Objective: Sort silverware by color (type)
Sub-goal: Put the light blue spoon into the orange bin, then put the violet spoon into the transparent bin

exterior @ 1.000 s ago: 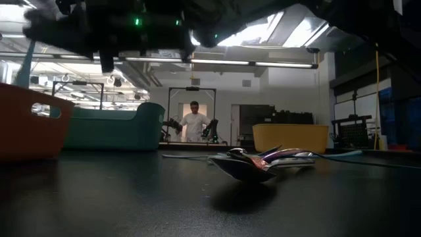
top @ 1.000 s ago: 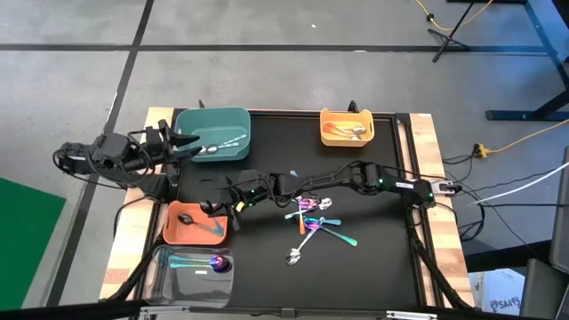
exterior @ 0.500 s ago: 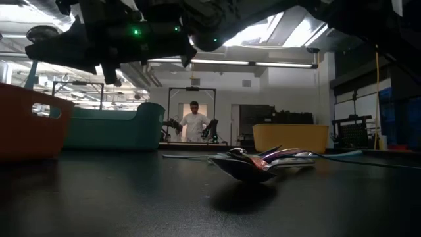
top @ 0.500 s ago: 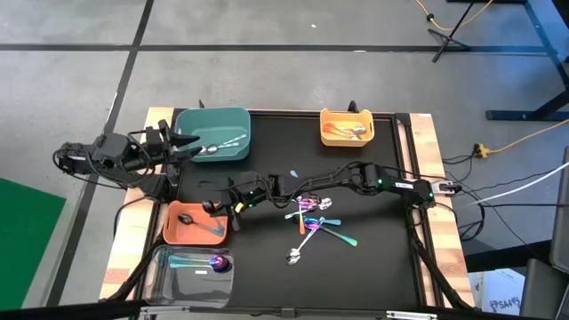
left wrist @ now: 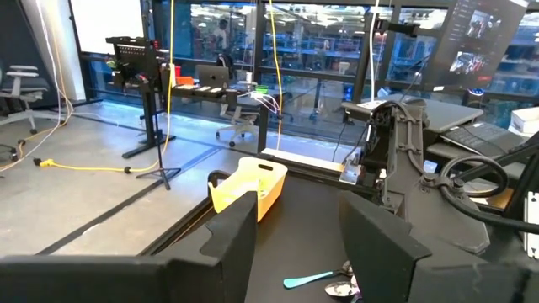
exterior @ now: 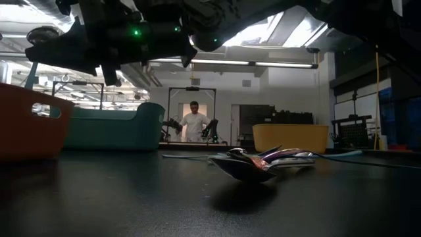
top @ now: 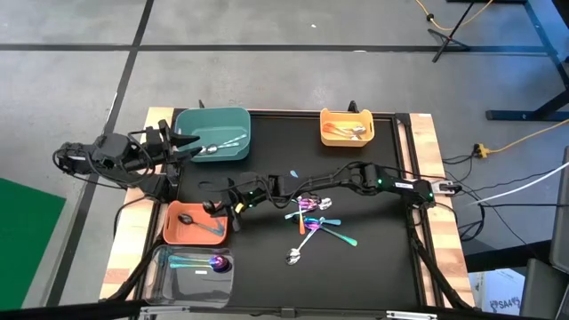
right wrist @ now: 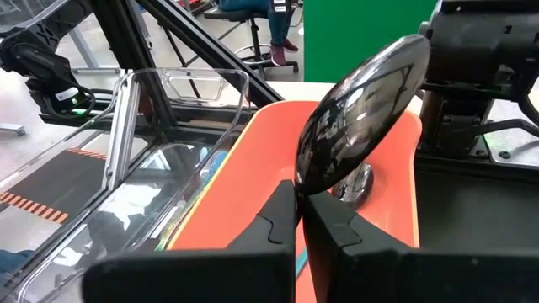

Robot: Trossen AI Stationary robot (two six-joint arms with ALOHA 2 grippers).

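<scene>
My right gripper [top: 215, 207] reaches from the table's right to the far right corner of the orange-red bin [top: 178, 233] and is shut on a black spoon [right wrist: 362, 109]. Another black spoon [top: 203, 223] lies in that bin. Mixed loose spoons [top: 313, 220] in teal, purple, copper and silver lie in a pile at mid-table. My left gripper [left wrist: 295, 244] waits open and level by the teal bin [top: 191, 120], with nothing between its fingers. My right gripper pinches the black spoon between its two fingertips [right wrist: 282, 215], just below the bowl at the neck [right wrist: 301, 187]. The fingers come nearly level from the table's right, slanting a little down. The bowl sticks out beyond the tips, tilted upward, clear over the orange-red bin.
The teal bin holds silver spoons [top: 220, 142]. A yellow bin [top: 327, 120] at the far right holds copper ones. A clear bin [top: 160, 276] at the near left holds teal and purple spoons. A person [exterior: 195, 123] stands far behind the table.
In the low view my right gripper has sunk a little over the orange-red bin and then kept still, shut on the black spoon throughout.
</scene>
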